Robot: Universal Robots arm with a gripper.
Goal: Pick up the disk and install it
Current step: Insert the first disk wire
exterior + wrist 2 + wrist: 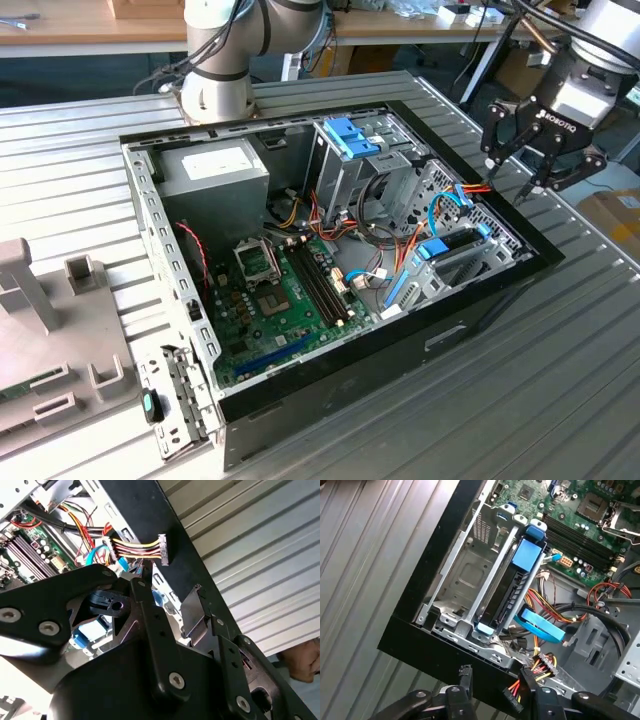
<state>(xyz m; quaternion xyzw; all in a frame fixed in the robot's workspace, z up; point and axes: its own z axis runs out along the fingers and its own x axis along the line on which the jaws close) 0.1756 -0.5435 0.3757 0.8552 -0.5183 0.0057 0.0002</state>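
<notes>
While your gripper hangs empty with jaws apart at the exterior view's upper right, the disk stands on edge inside the computer case, below and left of it, long axis slanting up toward the gripper.

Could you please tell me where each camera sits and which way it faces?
Exterior view: off the arm, looking down into the open computer case; the arm and open gripper show.
First wrist view: at the wrist, facing the disk standing in its bay; fingertips show.
Second wrist view: at the wrist, facing the case's edge; gripper links show.
All share the gripper and motherboard.
</notes>
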